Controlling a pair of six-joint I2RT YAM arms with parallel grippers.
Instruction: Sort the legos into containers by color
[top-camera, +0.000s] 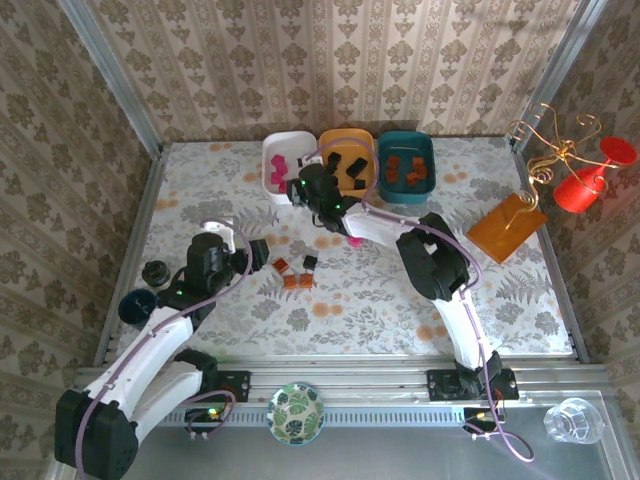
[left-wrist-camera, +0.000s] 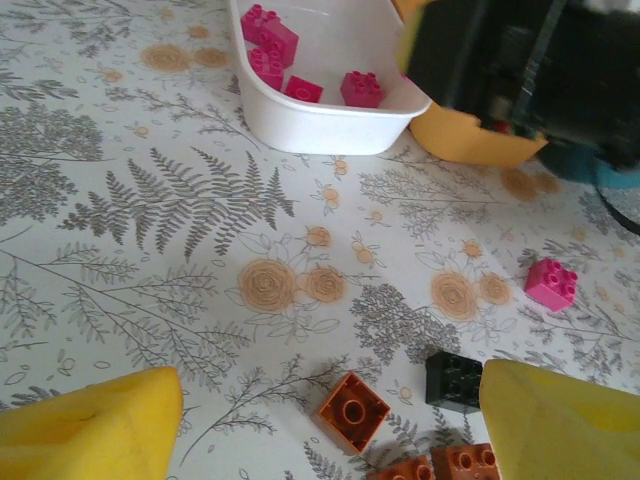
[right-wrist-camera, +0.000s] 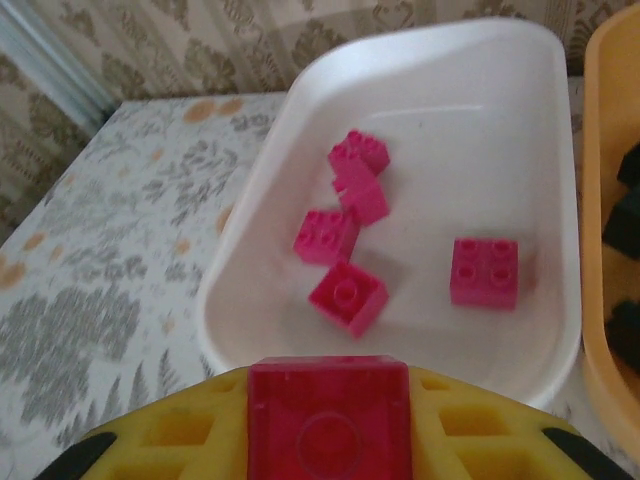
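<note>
Magenta brick (right-wrist-camera: 329, 405) sits clamped in the right claw (right-wrist-camera: 329, 425) beside the white tray (right-wrist-camera: 470, 130).

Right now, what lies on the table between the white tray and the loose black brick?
Nothing but bare flowered tablecloth between white tray and black brick, seen in the left wrist view.

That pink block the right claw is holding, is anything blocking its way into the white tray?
Nothing visible does. The right gripper is shut on the magenta-pink plastic brick, and the white rounded plastic tray lies directly ahead, its near rim just past the brick. Several pink bricks already lie inside, with bare floor between them.
</note>
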